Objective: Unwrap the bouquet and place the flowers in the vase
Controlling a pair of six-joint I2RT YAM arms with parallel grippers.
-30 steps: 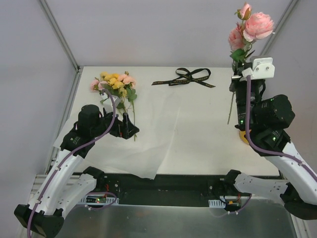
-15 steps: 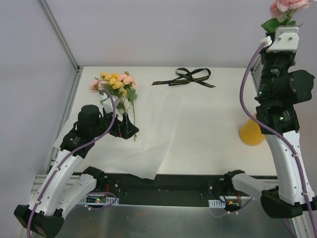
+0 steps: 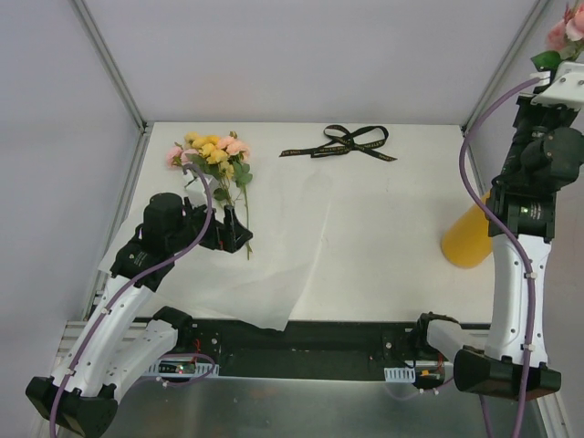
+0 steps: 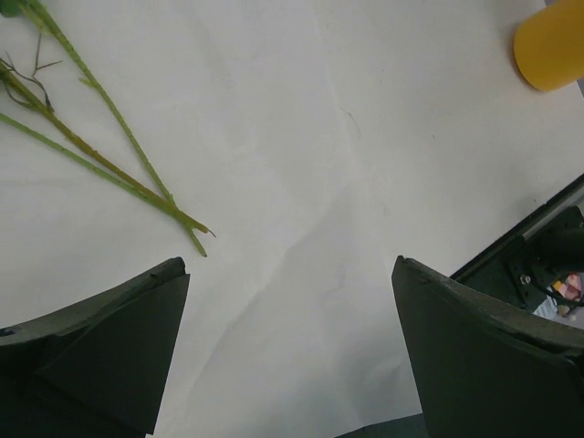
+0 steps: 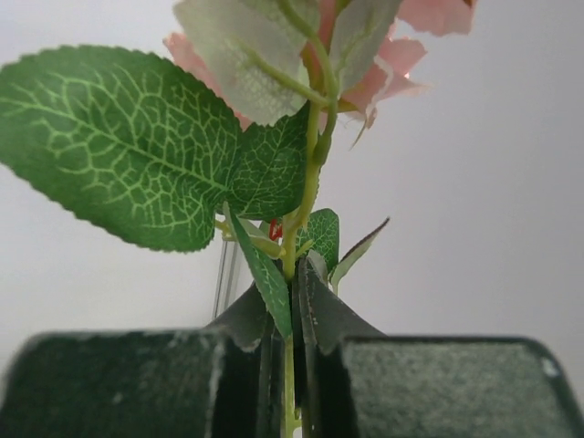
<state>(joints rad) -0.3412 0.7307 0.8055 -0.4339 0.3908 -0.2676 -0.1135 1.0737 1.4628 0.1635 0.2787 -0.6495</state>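
Note:
A bunch of pink and yellow flowers point(image 3: 214, 153) lies on the spread white wrapping paper point(image 3: 301, 255) at the left, stems toward me. My left gripper point(image 3: 233, 237) hovers open just past the stem ends point(image 4: 109, 173), holding nothing point(image 4: 290, 265). The yellow-orange vase point(image 3: 468, 242) stands at the right edge of the table, also seen in the left wrist view point(image 4: 550, 44). My right arm is raised high at the right edge, above the vase. Its gripper point(image 5: 297, 292) is shut on the green stem of a pink rose point(image 3: 566, 32), which points upward with its leaves point(image 5: 119, 146).
A black ribbon bow point(image 3: 339, 141) lies loose at the back centre of the table. The paper's near corner hangs over the table's front edge point(image 3: 274, 319). Metal frame posts rise at the back left and back right.
My right arm has swung right with the pink rose, uncovering the vase. The left arm has stayed still.

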